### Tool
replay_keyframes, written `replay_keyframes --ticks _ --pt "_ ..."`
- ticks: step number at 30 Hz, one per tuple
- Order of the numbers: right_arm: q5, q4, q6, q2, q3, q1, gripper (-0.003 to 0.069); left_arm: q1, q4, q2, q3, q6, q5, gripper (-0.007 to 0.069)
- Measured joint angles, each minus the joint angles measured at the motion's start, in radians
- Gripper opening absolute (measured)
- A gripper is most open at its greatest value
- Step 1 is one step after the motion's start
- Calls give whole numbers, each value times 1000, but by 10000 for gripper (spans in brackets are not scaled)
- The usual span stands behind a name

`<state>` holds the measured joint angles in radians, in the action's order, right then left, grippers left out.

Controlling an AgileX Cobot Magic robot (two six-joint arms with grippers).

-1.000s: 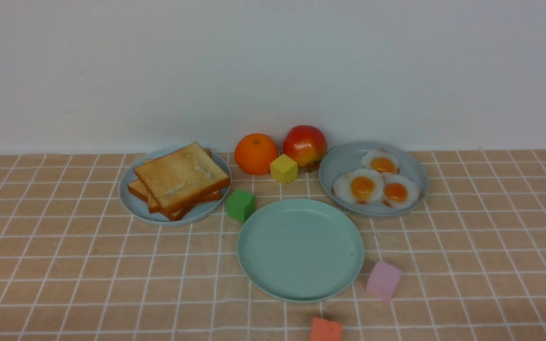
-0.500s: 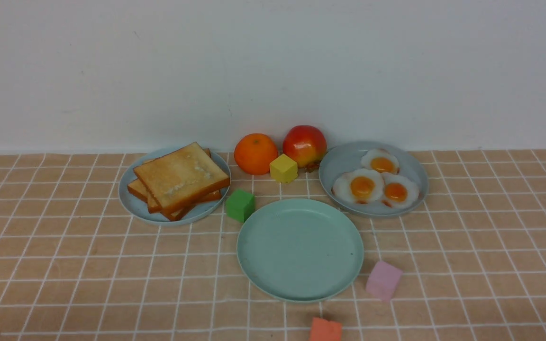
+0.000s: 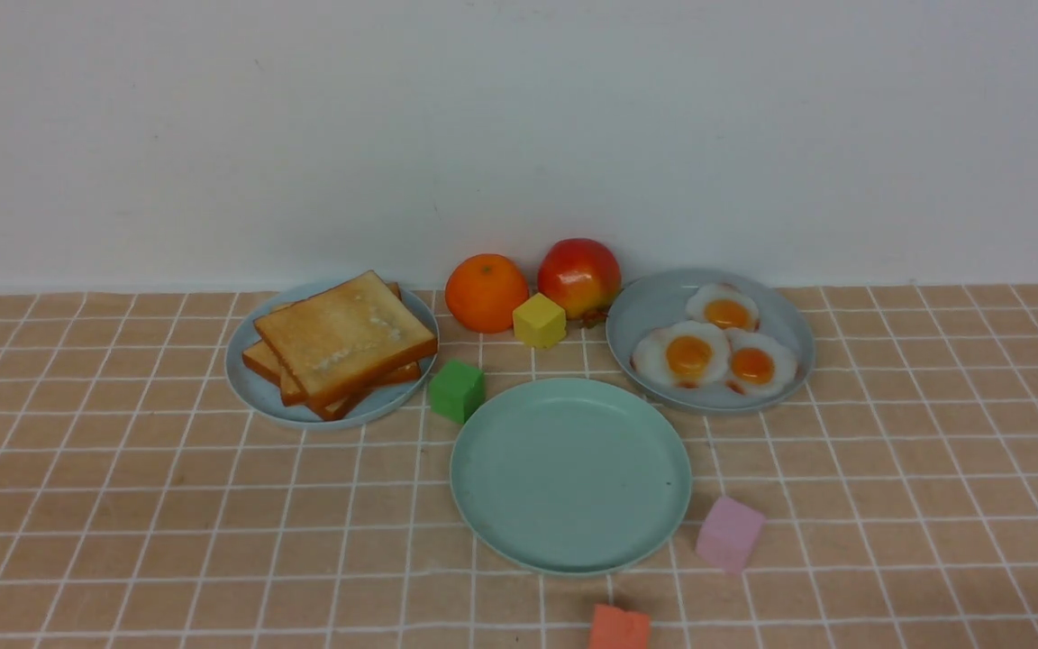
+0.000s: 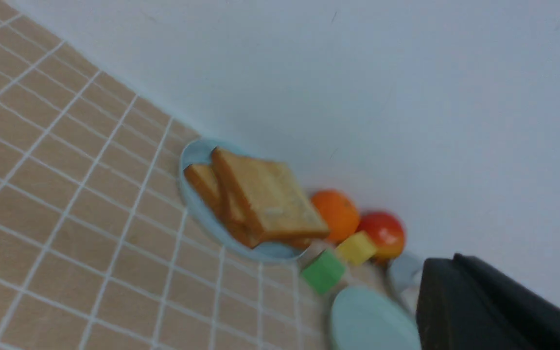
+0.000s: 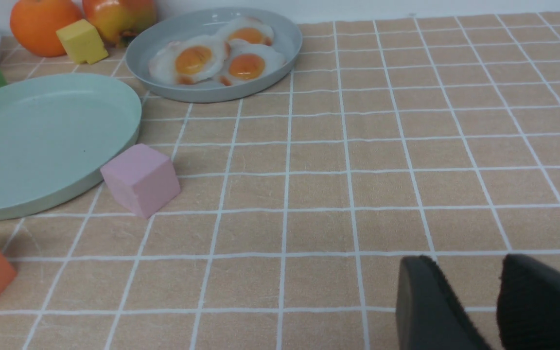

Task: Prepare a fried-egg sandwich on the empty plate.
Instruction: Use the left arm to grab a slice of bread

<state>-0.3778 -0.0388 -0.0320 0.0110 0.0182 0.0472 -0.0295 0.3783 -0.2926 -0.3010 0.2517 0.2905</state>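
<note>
From the front, the empty plate (image 3: 570, 475) lies mid-table toward the near edge, with nothing on it. Toward the far edge, stacked toast slices (image 3: 339, 342) sit on a pale blue plate (image 3: 249, 389) at the left. Three fried eggs (image 3: 708, 347) lie on a grey-blue plate (image 3: 654, 311) at the right. Between them stand an orange (image 3: 487, 292), an apple (image 3: 579, 275) and a yellow cube (image 3: 539, 320). A green cube (image 3: 457, 390) sits just beside the empty plate's far-left rim, a pink cube (image 3: 729, 533) just beside its near-right rim. An orange-red cube (image 3: 619, 628) is at the near edge.

My left wrist view is blurred. My left gripper (image 4: 455, 301) has its jaws pressed together on nothing, apart from the toast.

In my right wrist view, my right gripper (image 5: 467, 265) has its jaws parted with nothing between them, over bare cloth, well apart from the empty plate.
</note>
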Motion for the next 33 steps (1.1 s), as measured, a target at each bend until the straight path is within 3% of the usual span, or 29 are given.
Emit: replay_keyframes --ticks 4,7,8,10,16,19,23,27,32,33 --pt "14 -9 -7 0 0 0 239 -68 9 -243 -168 -197 198 -13" --pt "61 -124 -76 0 7 0 239 -165 1 -395 -285 -300 316 -13" --pt "65 -135 -81 0 7 0 239 -171 -3 -416 -292 -312 326 -13" --pt "145 -277 -142 0 7 0 239 -233 -26 -535 -376 -354 345 -13" --pt "246 -459 -174 0 0 0 221 -261 -47 -741 -488 -394 339 -13" --pt "110 -487 -138 -13 -99 0 148 -261 -98 -872 -572 -419 350 -13" --pt "-184 -442 53 -147 -371 0 0 -261 -179 -1091 -695 -470 316 -13" --pt "-494 -392 267 -354 -649 1 -11 -261 -265 -1336 -867 -504 313 -13" --pt "-610 -382 331 -478 -771 40 -3 -261 -378 -1525 -1046 -521 361 16" --pt "-613 -389 338 -498 -782 56 -2 -261 -422 -1579 -1108 -528 385 58"
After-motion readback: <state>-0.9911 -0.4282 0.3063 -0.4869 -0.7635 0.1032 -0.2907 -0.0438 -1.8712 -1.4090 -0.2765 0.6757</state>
